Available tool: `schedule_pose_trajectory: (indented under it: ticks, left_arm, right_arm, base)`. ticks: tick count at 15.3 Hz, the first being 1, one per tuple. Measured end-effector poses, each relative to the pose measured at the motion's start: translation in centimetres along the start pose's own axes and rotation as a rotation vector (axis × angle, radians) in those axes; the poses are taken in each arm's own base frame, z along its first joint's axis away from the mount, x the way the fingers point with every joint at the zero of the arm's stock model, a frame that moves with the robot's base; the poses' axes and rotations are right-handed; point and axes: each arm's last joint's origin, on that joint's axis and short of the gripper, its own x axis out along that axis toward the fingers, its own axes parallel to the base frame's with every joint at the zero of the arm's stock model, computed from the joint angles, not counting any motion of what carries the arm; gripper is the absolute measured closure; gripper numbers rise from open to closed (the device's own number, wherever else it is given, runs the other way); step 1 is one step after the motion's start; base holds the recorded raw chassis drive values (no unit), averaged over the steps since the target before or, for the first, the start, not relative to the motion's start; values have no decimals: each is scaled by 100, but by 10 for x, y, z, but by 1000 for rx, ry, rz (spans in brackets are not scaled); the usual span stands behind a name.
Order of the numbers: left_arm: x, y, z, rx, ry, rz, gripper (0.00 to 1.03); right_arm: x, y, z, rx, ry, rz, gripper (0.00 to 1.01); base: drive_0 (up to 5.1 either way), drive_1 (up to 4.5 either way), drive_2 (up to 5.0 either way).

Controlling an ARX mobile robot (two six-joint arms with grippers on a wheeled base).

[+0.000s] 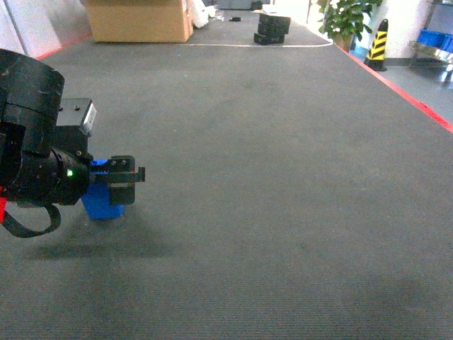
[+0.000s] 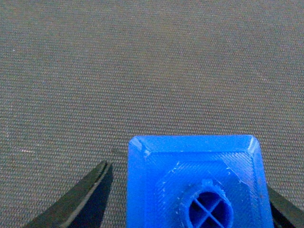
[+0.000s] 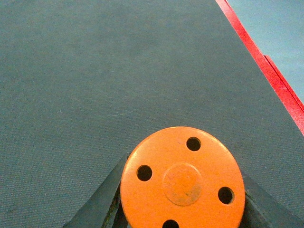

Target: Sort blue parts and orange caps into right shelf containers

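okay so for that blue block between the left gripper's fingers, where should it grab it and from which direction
Best on the blue part's two flat side walls, coming down from above at a slant. In the left wrist view the part stands upright with its round knob facing up, and the left gripper already has one finger on either side of it. The flat, parallel walls probably suit the pads better than the small knob.

Ridged plastic blue part (image 2: 194,185), matt woven table (image 2: 142,71)

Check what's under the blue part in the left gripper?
The blue part sits between the left gripper fingers, with dark grey mat all around it. Its base contact is covered by the part itself, so resting or lifted can't be told.
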Motion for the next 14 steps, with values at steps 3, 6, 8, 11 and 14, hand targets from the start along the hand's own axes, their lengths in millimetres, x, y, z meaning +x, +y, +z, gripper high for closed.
schedule_pose_trajectory:
  ticks: [3,6,8,11,14]
  left_arm:
    - [-17,6,-1,-5,-57,4,57]
    - [-58,13,11,22,-199,13,58]
    - [-104,23,9,48,-295,40,58]
    - [-186,47,-31,30,-429,105,58]
    - [-184,46,-29,32,-424,100,58]
  right_arm:
    - [0,0,0,0,0,0,57]
    - [0,0,0,0,0,0,57]
    - [0,0,0,0,0,0,57]
    - [0,0,0,0,0,0,57]
    - [0,0,0,0,0,0,57]
  base:
    - [0,0,0]
    - [0,0,0]
    - [0,0,0]
    - [0,0,0]
    - [0,0,0]
